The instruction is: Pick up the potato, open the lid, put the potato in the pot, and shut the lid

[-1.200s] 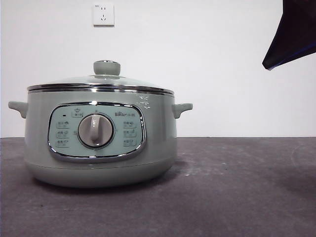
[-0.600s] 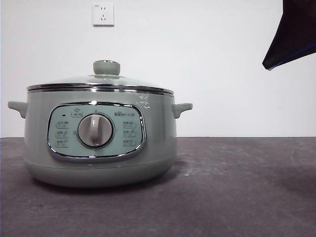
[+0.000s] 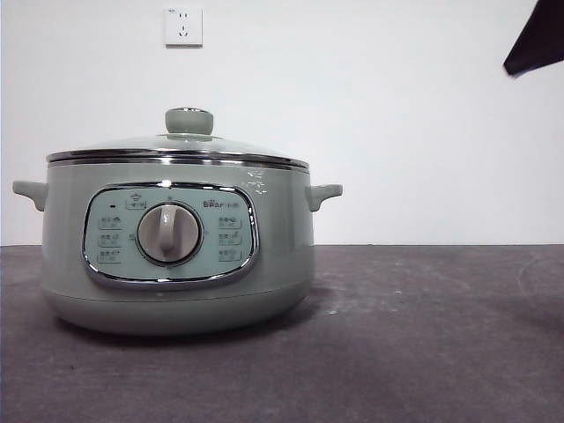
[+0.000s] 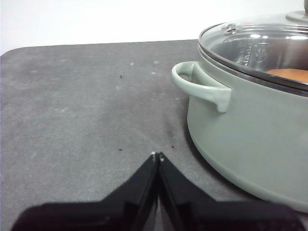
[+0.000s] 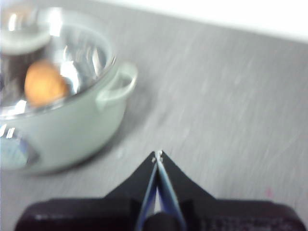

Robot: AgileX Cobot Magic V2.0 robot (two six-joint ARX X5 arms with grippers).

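Observation:
The sage-green pot stands left of centre in the front view with its glass lid seated on the rim. Through the glass I see the orange-brown potato lying inside the pot; the left wrist view shows a sliver of the potato under the lid. My left gripper is shut and empty, low over the mat beside the pot's handle. My right gripper is shut and empty, raised away from the pot on its other side; a black tip shows at the top right corner.
A dark grey mat covers the table, with a white wall and a power socket behind. The pot's control panel and grey dial face the front camera.
The black arm tip at the top right of the front view has pulled up and to the right, showing much less of itself. The pot and lid have not moved.

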